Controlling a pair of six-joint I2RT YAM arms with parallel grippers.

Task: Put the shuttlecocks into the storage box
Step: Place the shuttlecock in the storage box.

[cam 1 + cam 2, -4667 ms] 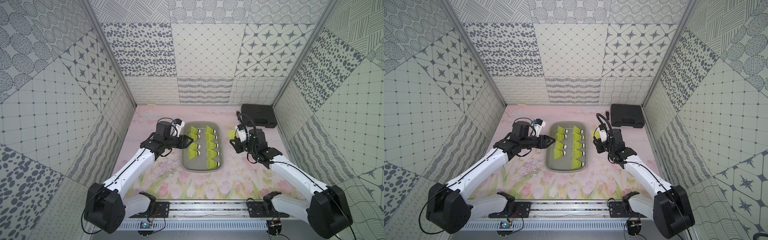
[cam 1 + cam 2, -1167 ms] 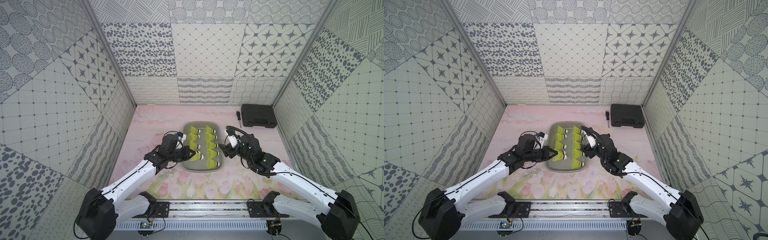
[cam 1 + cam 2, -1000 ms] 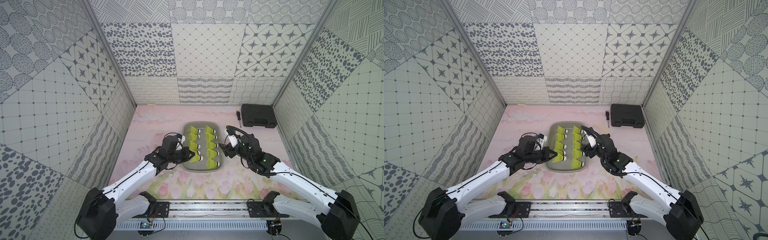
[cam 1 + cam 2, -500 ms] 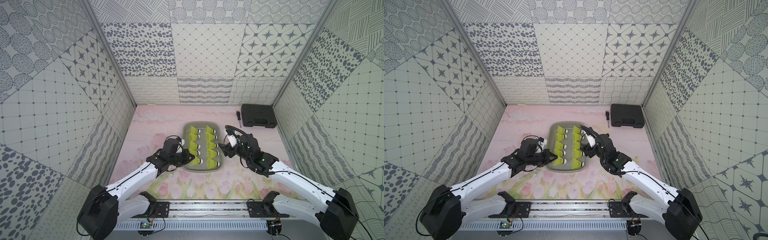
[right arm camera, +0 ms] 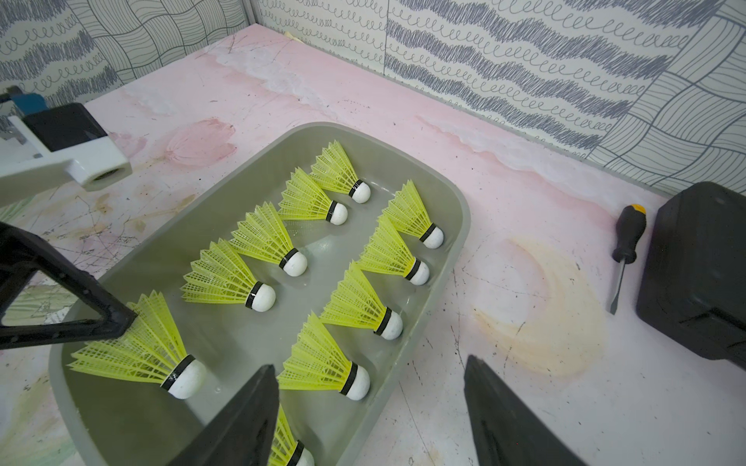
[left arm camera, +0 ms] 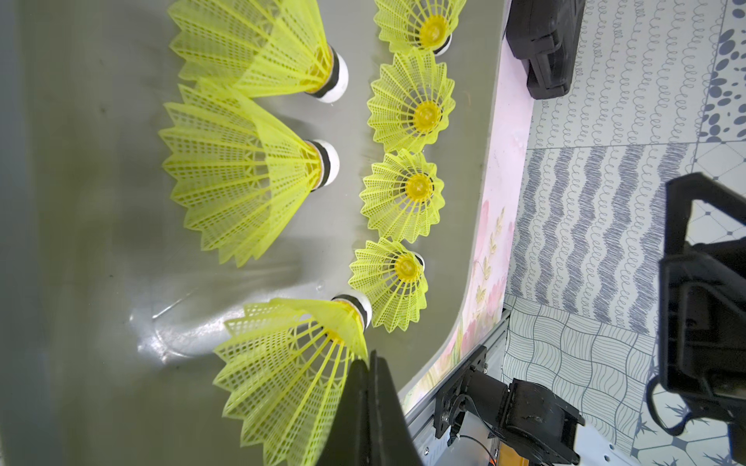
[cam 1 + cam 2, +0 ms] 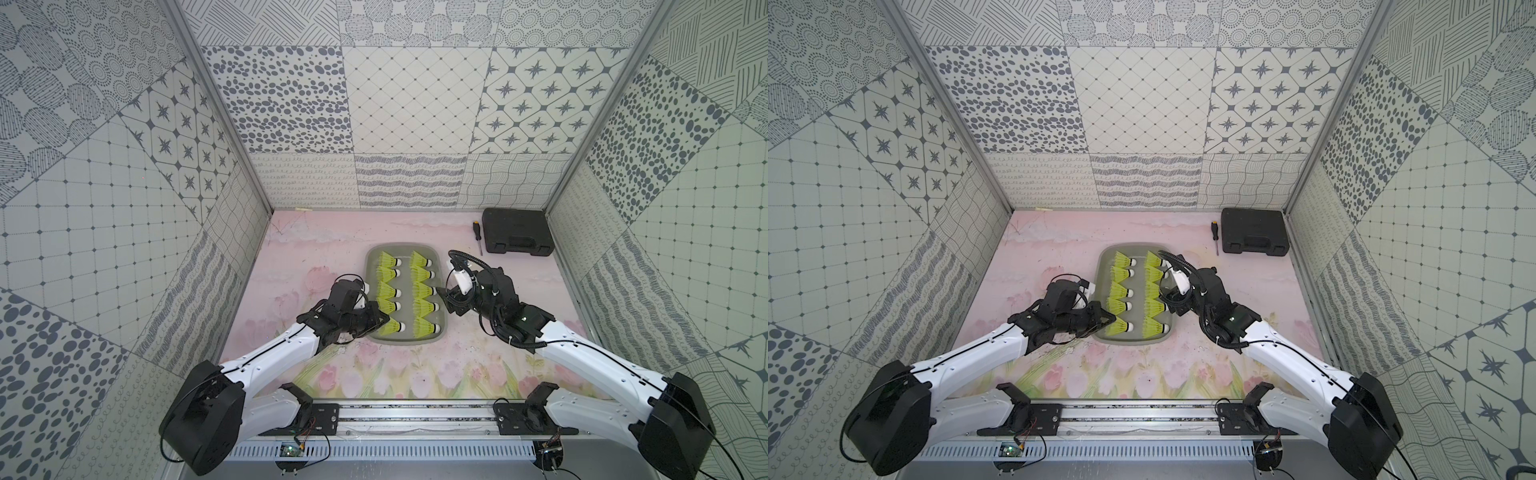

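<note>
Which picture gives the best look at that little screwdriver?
The right wrist view: the screwdriver is large and sharp there, black handle, orange cap and flat tip all clear. Both top views show the screwdriver small and thin. The left wrist view misses it.

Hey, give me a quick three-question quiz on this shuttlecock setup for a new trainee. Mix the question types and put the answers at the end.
1. Count: how many shuttlecocks lie in the storage box?
2. True or false: the right gripper is shut on a shuttlecock.
3. Pick one: what lies on the table beside the black case? A) a screwdriver B) scissors C) a roll of tape

Key: 1) ten, in two rows of five. 2) False; it is open and holds nothing. 3) A.
</note>
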